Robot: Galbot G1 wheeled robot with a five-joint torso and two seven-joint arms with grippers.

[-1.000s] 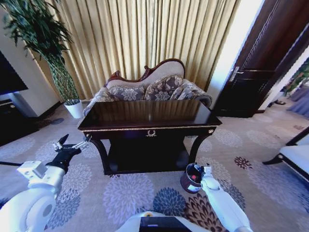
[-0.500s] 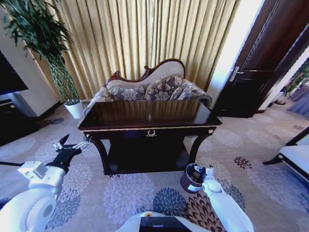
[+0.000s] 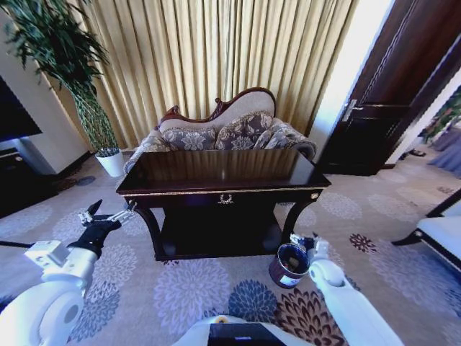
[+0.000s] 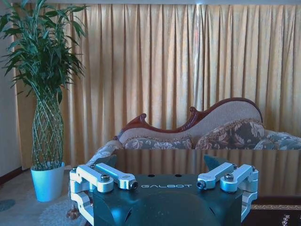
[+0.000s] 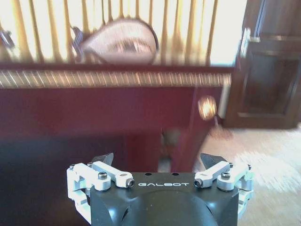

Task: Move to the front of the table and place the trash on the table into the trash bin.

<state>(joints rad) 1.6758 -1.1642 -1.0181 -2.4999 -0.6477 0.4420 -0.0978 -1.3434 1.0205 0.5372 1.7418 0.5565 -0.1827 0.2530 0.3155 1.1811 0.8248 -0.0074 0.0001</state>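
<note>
The dark glossy table [image 3: 223,167] with gold trim stands straight ahead, and its front edge [image 5: 113,77] also crosses the right wrist view. The small dark trash bin [image 3: 289,265] sits on the carpet by the table's right front leg. My right gripper [image 3: 312,243] [image 5: 157,161] hangs open just right of the bin's rim, holding nothing. My left gripper [image 3: 108,213] [image 4: 157,162] is open and empty, held off the table's left front corner. The trash is inside the bin.
A patterned sofa [image 3: 223,130] stands behind the table before gold curtains. A white plant pot [image 3: 110,163] is at the back left, a dark door [image 3: 389,108] at the back right, a chair [image 3: 441,232] at the right edge. Flowered carpet surrounds the table.
My right gripper has risen from the trash bin. The left arm has not moved.
</note>
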